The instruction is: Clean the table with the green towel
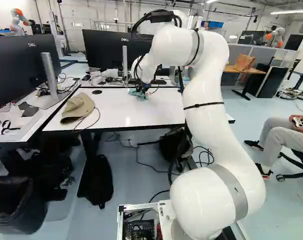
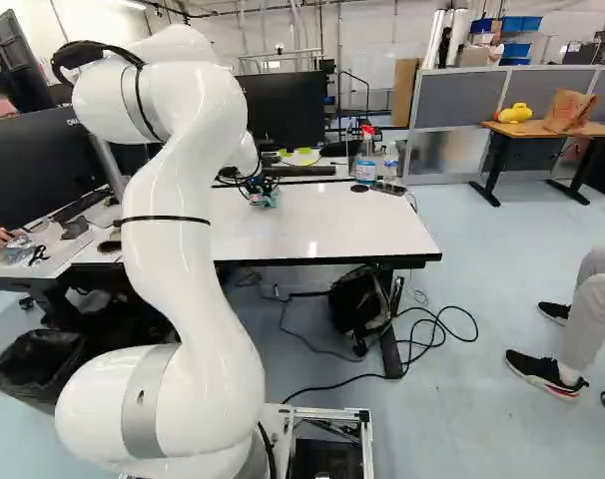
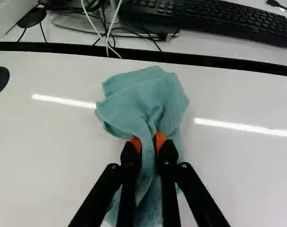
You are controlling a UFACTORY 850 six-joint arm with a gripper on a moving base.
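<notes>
**Wiping position: grip, contact and clearances**

The soft teal-green cloth towel (image 3: 139, 101) is at the far side of the white rectangular tabletop (image 1: 156, 110), left of its middle in the right base view. It is bunched, with folds spreading ahead of and beneath the grip. This gathered form probably serves as a pad, putting cloth rather than hard parts against the surface. Contact pressure cannot be determined.

The black two-finger gripper with orange pads (image 3: 148, 143) is clamped on the towel, a fold pinched between its pads. The hold is near the middle of the bundle; this presumably lets cloth trail on both sides during a stroke.

The thick white jointed arm (image 1: 206, 100) reaches forward and left over the tabletop. The step in hand is judged to be wiping; the extent already cleaned cannot be told.

Beyond the dark gap at the far edge lies a black keyboard (image 3: 228, 19) with loose cables. Caution: a stroke carried too far could snag these. Next stroke: keep the pad low and work along or toward the near edge.

At the left end rests a tan fabric cap (image 1: 78, 107); at the far right stands a clear spray bottle with a red nozzle (image 2: 365, 158). Both sit toward the ends, leaving the middle accessible, but would obstruct full-width strokes.
</notes>
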